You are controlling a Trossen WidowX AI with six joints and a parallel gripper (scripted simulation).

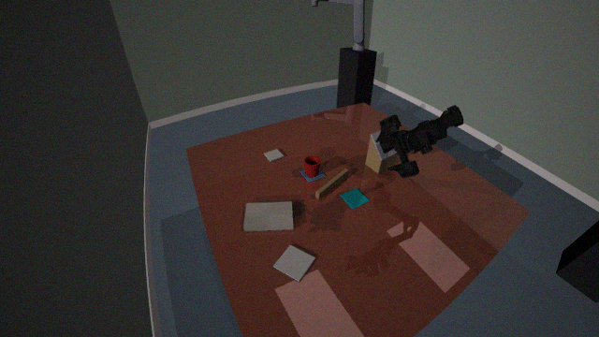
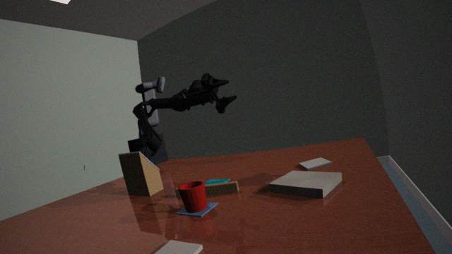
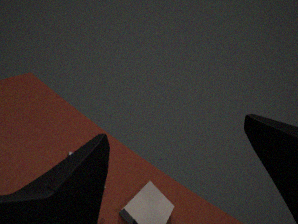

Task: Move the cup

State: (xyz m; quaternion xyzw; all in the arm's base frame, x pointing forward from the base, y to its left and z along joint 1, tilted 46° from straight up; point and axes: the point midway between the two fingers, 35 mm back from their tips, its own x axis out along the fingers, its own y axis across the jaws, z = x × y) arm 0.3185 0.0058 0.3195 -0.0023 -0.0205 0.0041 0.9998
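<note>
I see the red cup [image 2: 193,196] standing upright on the blue pad [image 2: 206,210], on the counter [image 2: 318,219]. The teal pad [image 1: 354,198] lies beyond the wooden bar [image 1: 332,183] from the cup. My hand [image 2: 226,92] hangs high above the table, spread wide, gripping nothing.

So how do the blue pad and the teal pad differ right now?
The blue pad carries the red cup; the teal pad carries nothing. The wooden bar lies between them, with the teal pad nearer the arm's side. Both are small flat squares on the table.
</note>
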